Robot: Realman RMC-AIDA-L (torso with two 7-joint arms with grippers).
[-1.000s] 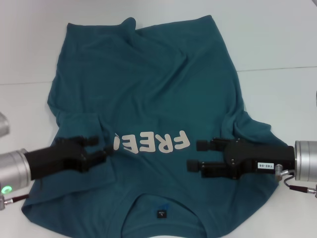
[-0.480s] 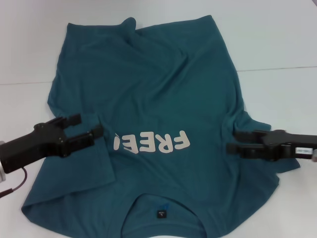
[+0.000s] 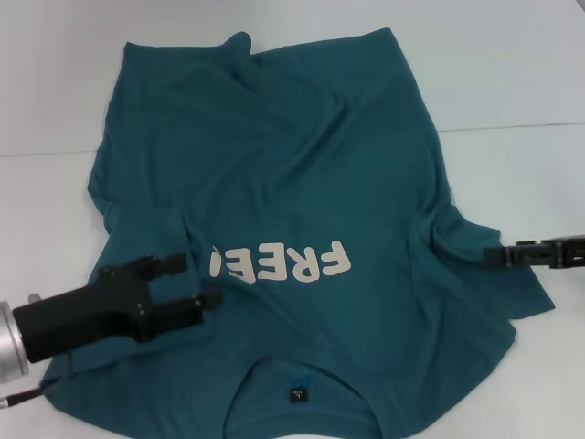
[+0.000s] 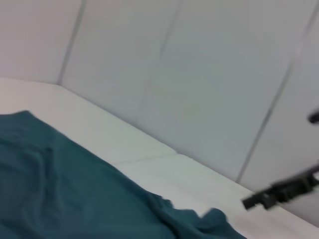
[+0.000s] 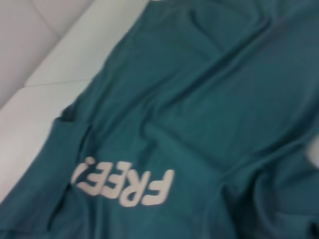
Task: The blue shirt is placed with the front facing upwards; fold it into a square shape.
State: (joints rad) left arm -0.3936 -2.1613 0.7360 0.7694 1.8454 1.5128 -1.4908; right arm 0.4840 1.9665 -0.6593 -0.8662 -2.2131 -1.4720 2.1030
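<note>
Blue shirt (image 3: 274,183) lies spread front-up on the white surface (image 3: 512,82), wrinkled, collar and neck label (image 3: 296,395) at 6 o'clock in the head view, hem at 12 o'clock. Cream "FREE" lettering (image 3: 283,263) sits mid-chest and reads upside down from the head camera. The sleeve at 8 o'clock is folded in over the chest, its edge stopping just short of the last letter; the sleeve at 3 o'clock is bunched and creased. Left gripper (image 3: 187,283) is at 8 o'clock, well above the folded-in sleeve, just beside the lettering, fingers (image 3: 174,263) apart with nothing between them, cloth not gripped. Right gripper (image 3: 489,257) is at 3 o'clock, over the outer edge of that sleeve, only the dark tips showing at the frame edge; cannot tell if its fingers are spread or closed. Left wrist view shows teal shirt fabric (image 4: 75,194) on the surface, with the right gripper (image 4: 251,201) far off beyond it. Right wrist view shows the shirt (image 5: 199,109) with the lettering (image 5: 124,184) and the folded-in sleeve.
</note>
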